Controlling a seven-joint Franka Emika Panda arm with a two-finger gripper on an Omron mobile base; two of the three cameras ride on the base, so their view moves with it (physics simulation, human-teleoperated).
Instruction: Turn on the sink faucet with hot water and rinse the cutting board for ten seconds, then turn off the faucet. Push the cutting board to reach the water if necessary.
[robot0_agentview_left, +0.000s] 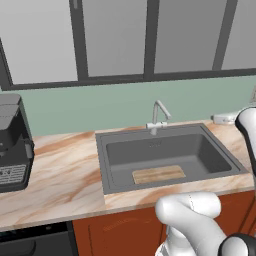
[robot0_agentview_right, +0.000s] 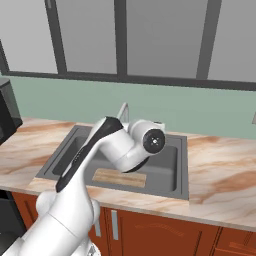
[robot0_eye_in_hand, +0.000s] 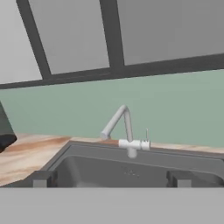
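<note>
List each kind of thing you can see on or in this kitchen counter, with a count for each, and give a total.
Faucet: 1
Sink: 1
Cutting board: 1, lying flat in the sink
Coffee machine: 1, dark, on the counter left of the sink
Total: 4

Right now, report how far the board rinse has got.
Nothing is done yet: no water runs from the faucet, and the board lies dry on the floor of the sink, off to the spout's side. In hand: the open claw faces the faucet, short of it. Left: turn on hot, rinse, maybe push the board, shut off.
</note>
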